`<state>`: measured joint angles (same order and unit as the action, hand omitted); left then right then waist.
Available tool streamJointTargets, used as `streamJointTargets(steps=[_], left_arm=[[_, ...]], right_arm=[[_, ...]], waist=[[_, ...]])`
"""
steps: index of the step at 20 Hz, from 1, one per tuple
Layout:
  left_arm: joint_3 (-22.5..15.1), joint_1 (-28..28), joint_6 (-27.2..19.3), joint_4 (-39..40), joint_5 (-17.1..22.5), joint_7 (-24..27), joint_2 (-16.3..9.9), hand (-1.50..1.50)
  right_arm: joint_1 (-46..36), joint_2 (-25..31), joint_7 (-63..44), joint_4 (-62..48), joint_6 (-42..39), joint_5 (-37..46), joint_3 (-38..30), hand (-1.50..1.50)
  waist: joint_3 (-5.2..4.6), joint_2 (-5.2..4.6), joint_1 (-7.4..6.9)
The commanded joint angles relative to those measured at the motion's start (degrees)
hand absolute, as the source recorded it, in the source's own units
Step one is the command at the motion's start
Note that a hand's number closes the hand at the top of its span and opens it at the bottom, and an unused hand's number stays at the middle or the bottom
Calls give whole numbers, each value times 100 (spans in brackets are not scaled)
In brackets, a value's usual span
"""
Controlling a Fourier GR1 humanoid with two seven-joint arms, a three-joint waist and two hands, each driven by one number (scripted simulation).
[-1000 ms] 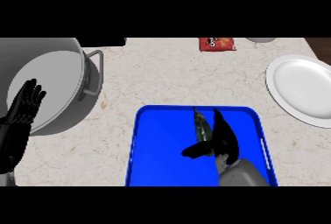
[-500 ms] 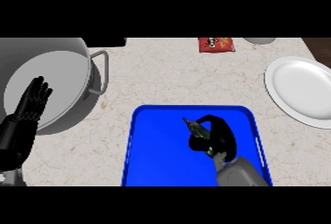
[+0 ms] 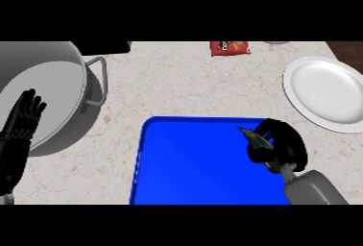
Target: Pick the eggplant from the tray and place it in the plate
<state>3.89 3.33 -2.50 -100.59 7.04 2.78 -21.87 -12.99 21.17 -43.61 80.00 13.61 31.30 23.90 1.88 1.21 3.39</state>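
Note:
The dark eggplant (image 3: pixel 253 136) with its green stem end shows in my right hand (image 3: pixel 280 144), whose fingers and thumb curl round it. Hand and eggplant are over the right edge of the blue tray (image 3: pixel 199 163); I cannot tell how far above it. Part of the eggplant is hidden by the fingers. The white plate (image 3: pixel 330 93) lies to the upper right, with nothing on it. My left hand (image 3: pixel 21 125) rests open at the left edge, fingers up.
A large grey pot (image 3: pixel 50 91) with a side handle fills the upper left, under my left hand. A red snack bag (image 3: pixel 229 46) lies at the back. A dark object sits at the top, left of the bag.
My right hand closed on the eggplant and moved right with it, from the middle of the tray to its right edge. The left hand stayed put.

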Motion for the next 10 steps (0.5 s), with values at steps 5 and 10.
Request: streamJointTargets(steps=[5,10], left_arm=[[83,619,21,297,198,-372,143,0],[143,763,7,240,232,-386,215,0]], right_arm=[[531,2349,2264,-90,-79,-410,-1196,150],[756,3205,3788,-327,-256,-1131,-2033,150]], waist=[[-144,-135,450],[-153,-145,531]])
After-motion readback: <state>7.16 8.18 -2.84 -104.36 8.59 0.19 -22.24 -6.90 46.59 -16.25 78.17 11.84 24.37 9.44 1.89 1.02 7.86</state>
